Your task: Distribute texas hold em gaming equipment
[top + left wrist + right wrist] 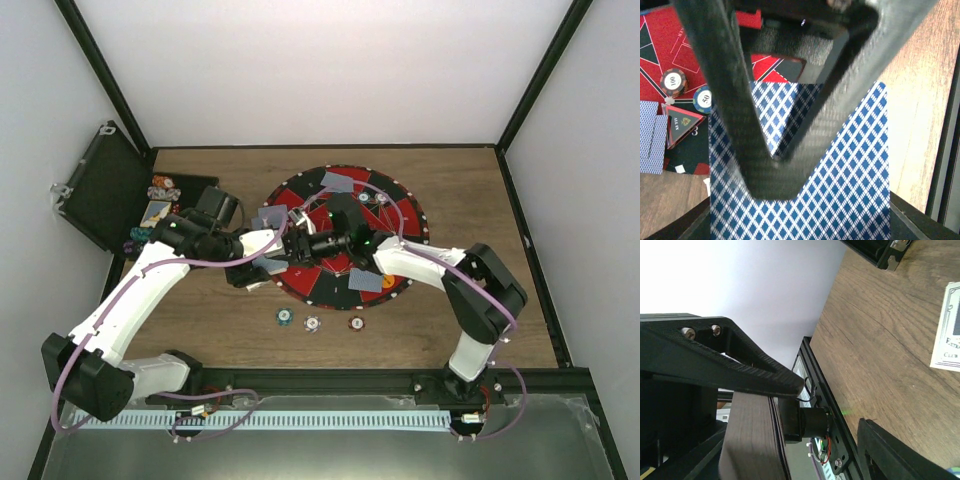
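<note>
Closest to the lens, the left pincer (775, 192) is clamped on the long side edges of a deck (840, 165) of blue diamond-backed playing cards, held above the left rim of the round mat (400, 205), mid-surface. Facing it, the right pincer (832, 407) has its jaws apart (the deck's end between them; the streaked slab beside its upper finger is probably the deck's edge). Several face-down cards (338, 182) lie around the mat, and three poker chips (312, 323) sit toward the surface's near edge. Cards of this kind are likely light, thin, bendy and slick, so the top one should slide off easily. A free short edge or corner, clear of the left fingers, looks the best hold.
</note>
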Robot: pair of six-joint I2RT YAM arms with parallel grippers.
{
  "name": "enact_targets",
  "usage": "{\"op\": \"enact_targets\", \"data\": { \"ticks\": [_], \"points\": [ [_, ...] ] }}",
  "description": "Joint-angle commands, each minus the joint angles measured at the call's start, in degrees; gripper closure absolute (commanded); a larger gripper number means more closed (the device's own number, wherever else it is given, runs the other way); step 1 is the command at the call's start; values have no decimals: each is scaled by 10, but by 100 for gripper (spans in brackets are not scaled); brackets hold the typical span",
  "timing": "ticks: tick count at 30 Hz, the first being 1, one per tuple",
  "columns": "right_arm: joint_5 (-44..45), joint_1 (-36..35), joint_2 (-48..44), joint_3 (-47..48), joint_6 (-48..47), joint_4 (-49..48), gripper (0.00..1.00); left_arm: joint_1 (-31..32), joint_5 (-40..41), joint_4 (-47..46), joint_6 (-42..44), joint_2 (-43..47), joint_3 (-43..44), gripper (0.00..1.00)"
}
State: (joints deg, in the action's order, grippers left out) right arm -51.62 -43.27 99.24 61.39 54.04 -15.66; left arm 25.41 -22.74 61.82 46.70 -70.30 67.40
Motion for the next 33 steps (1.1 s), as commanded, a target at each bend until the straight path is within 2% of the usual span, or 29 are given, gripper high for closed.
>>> {"op": "enact_targets", "data": {
  "ticks": [1,7,22,33],
  "points": [
    [13,24,-27,-18,-26,37,39,1,-8,1,5,14,15,89],
    [18,33,-48,-26,-39,58,50,2,-6,0,5,14,13,90],
    [25,42,-120,-37,-36,88,88,1,2,-8,4,10,4,89],
    [0,87,-172,-83,-30,90,99,1,14,-12,8,5,-3,90]
  ]
}}
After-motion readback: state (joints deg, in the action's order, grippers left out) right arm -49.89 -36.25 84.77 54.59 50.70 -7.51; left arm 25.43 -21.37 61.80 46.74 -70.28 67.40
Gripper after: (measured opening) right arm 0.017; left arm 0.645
